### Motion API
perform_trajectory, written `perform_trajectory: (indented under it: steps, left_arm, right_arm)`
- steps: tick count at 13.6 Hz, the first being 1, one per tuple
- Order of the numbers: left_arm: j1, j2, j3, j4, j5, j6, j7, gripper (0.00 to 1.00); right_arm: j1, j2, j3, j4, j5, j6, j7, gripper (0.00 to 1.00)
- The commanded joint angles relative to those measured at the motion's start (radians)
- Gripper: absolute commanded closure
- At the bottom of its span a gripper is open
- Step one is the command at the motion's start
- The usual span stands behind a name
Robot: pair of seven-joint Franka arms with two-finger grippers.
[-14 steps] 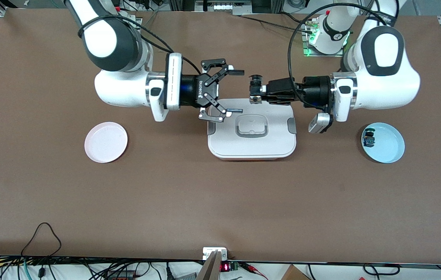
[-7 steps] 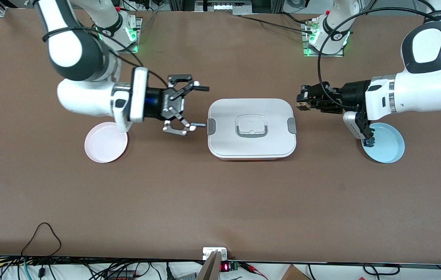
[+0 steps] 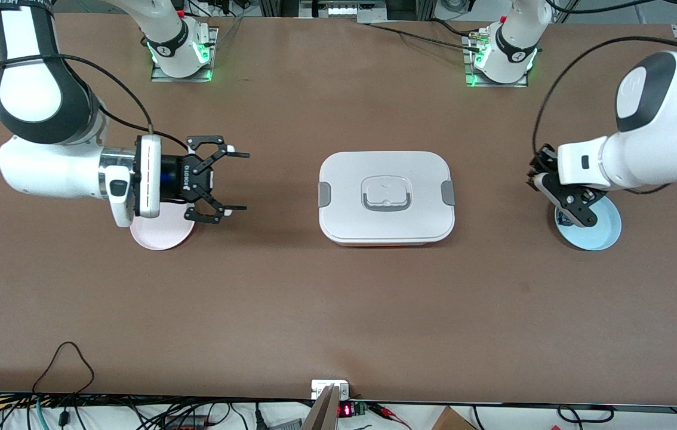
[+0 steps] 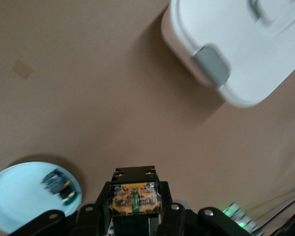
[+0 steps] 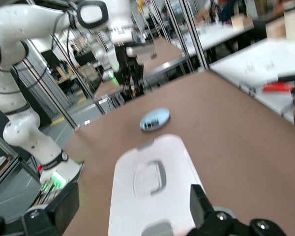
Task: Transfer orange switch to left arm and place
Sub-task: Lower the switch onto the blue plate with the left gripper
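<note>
The orange switch [image 4: 135, 195] sits between the jaws of my left gripper [image 4: 135, 209], its orange face with metal contacts showing. In the front view my left gripper [image 3: 537, 171] hangs over the table beside the blue plate [image 3: 604, 230], toward the box; the switch itself is hidden there. My right gripper [image 3: 243, 182] is open and empty, over the table between the pink plate [image 3: 159, 236] and the white box [image 3: 386, 233]. The box also shows in the left wrist view [image 4: 236, 54] and in the right wrist view [image 5: 152, 196], between the right gripper's spread fingers [image 5: 202, 204].
A blue-and-green-capped component [image 4: 56, 183] lies in the blue plate [image 4: 14, 196]; in the front view my left wrist partly covers it. The pink plate lies partly under my right wrist. A black cable loop [image 3: 64, 361] lies near the table's front edge.
Both grippers have drawn back from over the box. The right one moved toward the pink plate, still open. The left one moved toward the blue plate with the switch still in it.
</note>
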Motion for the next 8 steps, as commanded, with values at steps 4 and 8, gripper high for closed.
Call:
perform_trajectory:
  steps: [4,8]
  left_arm:
    - [0.132,0.081,-0.008,-0.037,0.327,0.105,0.403,0.78]
    - [0.279,0.087,-0.009,-0.247,0.367,0.435,0.668,0.77]
  right_arm:
    - [-0.003,-0.031,-0.021,-0.013,-0.31,-0.037,0.46,0.0]
    - [-0.006,-0.036,-0.022,-0.011,-0.476,-0.103,0.837,0.0]
